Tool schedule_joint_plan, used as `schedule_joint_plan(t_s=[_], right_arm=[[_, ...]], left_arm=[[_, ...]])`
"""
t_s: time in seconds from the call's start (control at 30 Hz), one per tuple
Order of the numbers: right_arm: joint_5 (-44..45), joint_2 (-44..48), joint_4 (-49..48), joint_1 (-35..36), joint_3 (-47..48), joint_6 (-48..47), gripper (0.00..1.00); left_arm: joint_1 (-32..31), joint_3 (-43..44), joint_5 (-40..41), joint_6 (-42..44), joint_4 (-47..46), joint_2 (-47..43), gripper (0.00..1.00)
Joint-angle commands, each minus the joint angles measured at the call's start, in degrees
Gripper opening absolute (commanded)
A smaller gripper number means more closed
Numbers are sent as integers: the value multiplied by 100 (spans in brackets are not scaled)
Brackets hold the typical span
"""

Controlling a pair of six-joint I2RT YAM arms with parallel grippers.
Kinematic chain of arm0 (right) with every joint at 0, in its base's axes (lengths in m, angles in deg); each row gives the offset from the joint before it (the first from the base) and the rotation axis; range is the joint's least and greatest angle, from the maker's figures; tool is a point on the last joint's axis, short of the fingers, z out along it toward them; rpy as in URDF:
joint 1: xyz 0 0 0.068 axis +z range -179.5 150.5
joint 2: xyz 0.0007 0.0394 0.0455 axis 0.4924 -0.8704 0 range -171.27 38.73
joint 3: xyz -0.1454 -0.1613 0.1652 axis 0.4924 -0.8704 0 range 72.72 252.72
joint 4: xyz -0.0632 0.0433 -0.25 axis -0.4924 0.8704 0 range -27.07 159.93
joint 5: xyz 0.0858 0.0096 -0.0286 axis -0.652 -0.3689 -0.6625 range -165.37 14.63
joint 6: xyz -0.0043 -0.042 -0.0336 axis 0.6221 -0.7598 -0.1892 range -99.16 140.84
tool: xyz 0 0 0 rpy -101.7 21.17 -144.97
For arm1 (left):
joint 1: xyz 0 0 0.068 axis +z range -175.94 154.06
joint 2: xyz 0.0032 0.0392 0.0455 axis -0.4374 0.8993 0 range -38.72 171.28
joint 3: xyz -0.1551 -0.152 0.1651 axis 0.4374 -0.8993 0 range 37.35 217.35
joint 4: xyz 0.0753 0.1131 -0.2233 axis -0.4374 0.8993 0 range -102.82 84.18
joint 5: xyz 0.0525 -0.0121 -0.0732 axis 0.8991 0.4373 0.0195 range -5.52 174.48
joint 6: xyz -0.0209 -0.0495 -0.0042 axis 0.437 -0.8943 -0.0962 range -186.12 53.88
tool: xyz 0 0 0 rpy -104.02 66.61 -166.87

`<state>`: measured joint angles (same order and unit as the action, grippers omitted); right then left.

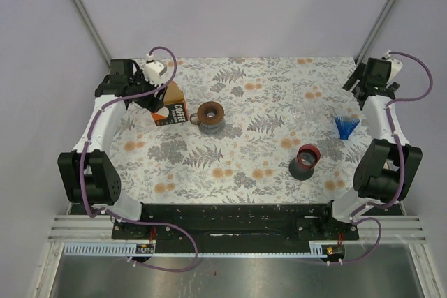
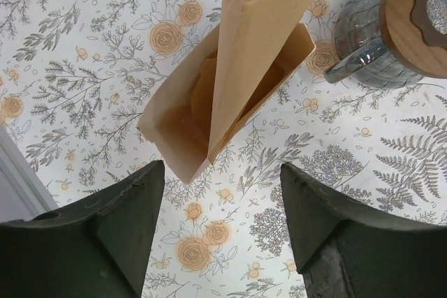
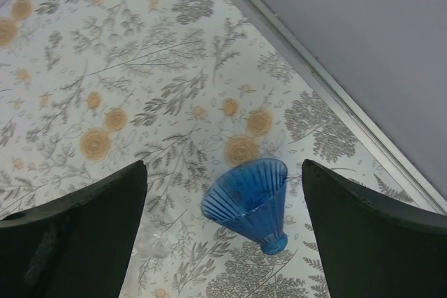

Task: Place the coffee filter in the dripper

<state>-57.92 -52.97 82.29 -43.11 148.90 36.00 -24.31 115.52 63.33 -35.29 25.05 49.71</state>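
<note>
A brown coffee filter box (image 1: 173, 110) stands at the back left, printed "COFFEE". In the left wrist view it is open at the top (image 2: 174, 120), with a paper filter (image 2: 255, 54) sticking out of it. My left gripper (image 1: 147, 98) is open and empty just above and short of the box (image 2: 222, 172). A blue ribbed cone dripper (image 1: 346, 126) lies on its side at the right. In the right wrist view the dripper (image 3: 251, 200) lies between and below the open fingers of my right gripper (image 3: 223, 165), which hangs at the back right (image 1: 361, 86).
A grey glass server with a wooden collar (image 1: 210, 117) stands right of the box, also in the left wrist view (image 2: 405, 26). A dark cup with a red rim (image 1: 305, 160) stands front right. A clear glass piece (image 1: 305, 112) lies mid-right. Walls rise on three sides.
</note>
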Motion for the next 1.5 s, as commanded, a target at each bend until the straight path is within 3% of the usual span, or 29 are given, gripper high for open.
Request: schedule_joint_plan(t_s=[0.0, 0.17, 0.53, 0.7, 1.0, 1.07, 1.3, 1.4, 1.47], right_arm=[[93, -154, -221, -476, -200, 532, 98], [-330, -769, 120, -485, 63, 514, 93], [-418, -1130, 33, -476, -235, 585, 80], [-453, -1324, 42, -485, -253, 515, 59], [-190, -1307, 25, -485, -235, 269, 6], [-207, -1298, 16, -485, -235, 225, 1], [-541, -1184, 42, -485, -174, 146, 3], [-734, -1035, 182, -485, -34, 75, 46], [-918, -903, 227, -485, 81, 119, 57]], left_arm=[[30, 269, 49, -226, -7, -317, 72], [22, 278, 32, -402, 10, -431, 74], [13, 163, 102, -446, 28, -695, 76], [13, 120, 102, -446, 28, -765, 77], [22, 49, 58, -499, 28, -862, 79], [22, 67, 49, -508, 28, -870, 79], [22, 67, 49, -525, 28, -862, 80], [13, 49, 58, -517, 28, -862, 80], [22, 40, 58, -517, 28, -853, 80]])
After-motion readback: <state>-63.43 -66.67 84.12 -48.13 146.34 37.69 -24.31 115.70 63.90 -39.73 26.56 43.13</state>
